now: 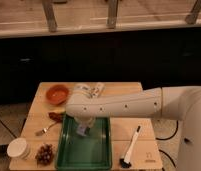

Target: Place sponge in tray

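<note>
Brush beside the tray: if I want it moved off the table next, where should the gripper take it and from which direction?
Probably mid-handle, from above. The brush lies flat on the wooden table, right of the green tray, white handle slanting up-right from the black bristle head near the front edge. Set the fingers across the thin handle. The gripper is over the tray's far end with the sponge.
</note>
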Action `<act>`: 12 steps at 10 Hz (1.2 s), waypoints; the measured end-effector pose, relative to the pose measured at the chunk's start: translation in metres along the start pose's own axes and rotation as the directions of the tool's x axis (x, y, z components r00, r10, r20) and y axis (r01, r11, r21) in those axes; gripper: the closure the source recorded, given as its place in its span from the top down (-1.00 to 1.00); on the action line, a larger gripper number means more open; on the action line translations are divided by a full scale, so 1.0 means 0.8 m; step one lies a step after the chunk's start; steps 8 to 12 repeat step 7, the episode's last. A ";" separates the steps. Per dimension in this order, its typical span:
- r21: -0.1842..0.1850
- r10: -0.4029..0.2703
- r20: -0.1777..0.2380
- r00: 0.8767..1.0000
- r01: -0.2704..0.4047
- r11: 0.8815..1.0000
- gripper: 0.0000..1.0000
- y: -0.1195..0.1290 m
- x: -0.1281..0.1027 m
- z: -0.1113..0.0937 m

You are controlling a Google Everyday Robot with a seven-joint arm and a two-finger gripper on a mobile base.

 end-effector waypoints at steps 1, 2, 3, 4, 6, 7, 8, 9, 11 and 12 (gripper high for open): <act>0.002 -0.004 0.003 1.000 0.004 1.000 -0.92 0.000 -0.001 0.001; 0.007 -0.020 0.011 1.000 0.020 1.000 -0.82 0.001 -0.003 0.001; 0.010 -0.022 0.017 1.000 0.022 1.000 -0.81 0.002 -0.004 0.001; 0.009 -0.021 0.017 1.000 0.021 1.000 -0.81 0.003 -0.003 0.002; 0.011 -0.035 0.023 0.999 0.035 0.999 -0.81 0.003 -0.007 0.002; 0.012 -0.040 0.026 0.999 0.039 0.999 -0.80 0.004 -0.007 0.003; 0.012 -0.040 0.026 0.999 0.039 0.999 -0.80 0.004 -0.007 0.003; 0.012 -0.040 0.026 0.999 0.039 0.999 -0.80 0.004 -0.007 0.003; 0.012 -0.040 0.026 0.999 0.039 0.999 -0.80 0.004 -0.007 0.003; 0.012 -0.040 0.026 0.999 0.039 0.999 -0.80 0.004 -0.007 0.003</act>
